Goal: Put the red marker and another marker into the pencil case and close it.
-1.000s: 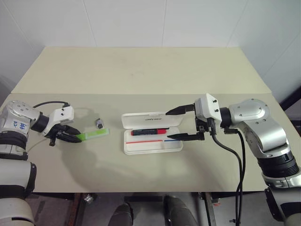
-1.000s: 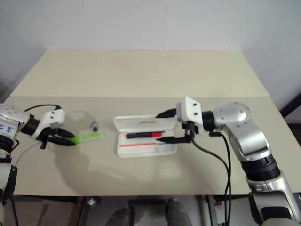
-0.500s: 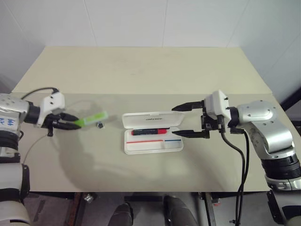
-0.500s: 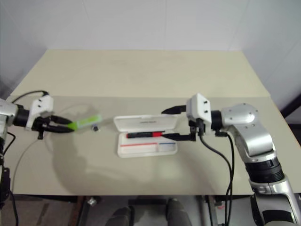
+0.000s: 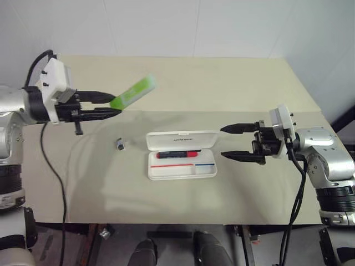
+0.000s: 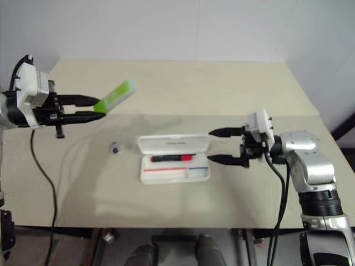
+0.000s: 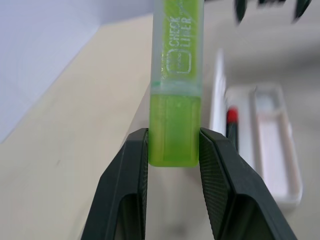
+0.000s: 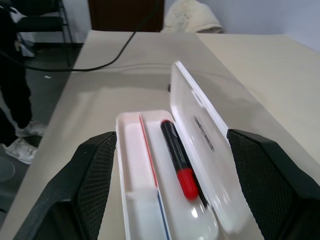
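Lifted green marker (image 5: 133, 92) off table (image 5: 183, 77), now clamped in left gripper (image 5: 112, 106), high at far left. Red marker (image 5: 178, 154) sat in open case (image 5: 181, 166). Pulled right gripper (image 5: 231, 142) rightward, jaws wide, empty. Green still to go in, then lid.

The pencil case (image 8: 150, 165) looks like smooth white plastic with a slight gloss, its open lid catching soft reflections. The red marker (image 8: 179, 157) inside has a shiny plastic barrel, black at one end and red at the other. The green marker (image 7: 176, 85) is translucent plastic, its capped half frosted. The left gripper (image 7: 172, 165) has matt black jaws with a fine knurled texture on their inner faces. The counter (image 5: 183, 83) seems a matt beige laminate, though its grain is hard to judge.
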Motion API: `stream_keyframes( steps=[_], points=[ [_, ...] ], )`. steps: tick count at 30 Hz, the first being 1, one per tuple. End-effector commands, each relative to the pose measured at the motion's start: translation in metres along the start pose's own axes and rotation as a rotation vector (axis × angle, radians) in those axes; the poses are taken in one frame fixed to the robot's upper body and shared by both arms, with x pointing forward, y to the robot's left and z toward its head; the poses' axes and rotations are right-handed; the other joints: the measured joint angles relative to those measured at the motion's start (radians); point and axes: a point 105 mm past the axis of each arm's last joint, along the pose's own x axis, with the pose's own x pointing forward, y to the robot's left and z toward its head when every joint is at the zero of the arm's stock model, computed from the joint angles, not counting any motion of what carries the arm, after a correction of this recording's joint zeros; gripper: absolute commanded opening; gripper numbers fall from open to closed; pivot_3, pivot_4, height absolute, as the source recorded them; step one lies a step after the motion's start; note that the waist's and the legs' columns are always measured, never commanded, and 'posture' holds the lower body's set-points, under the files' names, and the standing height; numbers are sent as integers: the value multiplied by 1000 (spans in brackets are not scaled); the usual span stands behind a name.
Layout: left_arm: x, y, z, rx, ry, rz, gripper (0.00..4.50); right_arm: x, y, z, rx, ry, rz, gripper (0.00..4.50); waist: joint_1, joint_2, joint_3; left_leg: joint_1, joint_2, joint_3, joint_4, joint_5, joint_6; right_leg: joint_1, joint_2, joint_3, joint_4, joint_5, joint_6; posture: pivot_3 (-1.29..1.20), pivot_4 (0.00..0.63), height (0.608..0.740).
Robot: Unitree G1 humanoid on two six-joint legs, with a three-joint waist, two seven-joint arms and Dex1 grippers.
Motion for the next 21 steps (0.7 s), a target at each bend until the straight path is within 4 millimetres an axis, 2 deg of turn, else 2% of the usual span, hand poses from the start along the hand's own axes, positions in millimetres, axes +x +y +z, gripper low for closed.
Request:
stream_keyframes(
  steps=[1,5,9,21],
  points=[
    [19,-18,19,-34,-62,-76,1079,-5,-5,12,-67,-13,-28,4500,0,0,0,0,0,0,0,0,0,0,0,0,0,0,0,0,150,740],
    [36,-40,11,-133,-29,-186,1079,-10,-7,8,-67,-4,-53,4500,0,0,0,0,0,-1,0,0,0,0,1,0,0,0,0,0,150,740],
    [56,-65,-15,-263,142,-331,1079,-19,-13,3,-75,20,-104,4500,3,0,0,0,-1,-1,0,0,0,1,0,0,0,0,0,0,150,740],
    [82,-87,-50,-269,376,-542,1079,-28,-6,-9,-58,28,-182,4500,3,0,0,-1,-1,-1,-1,0,0,1,0,1,-3,0,0,0,150,740]
  ],
)
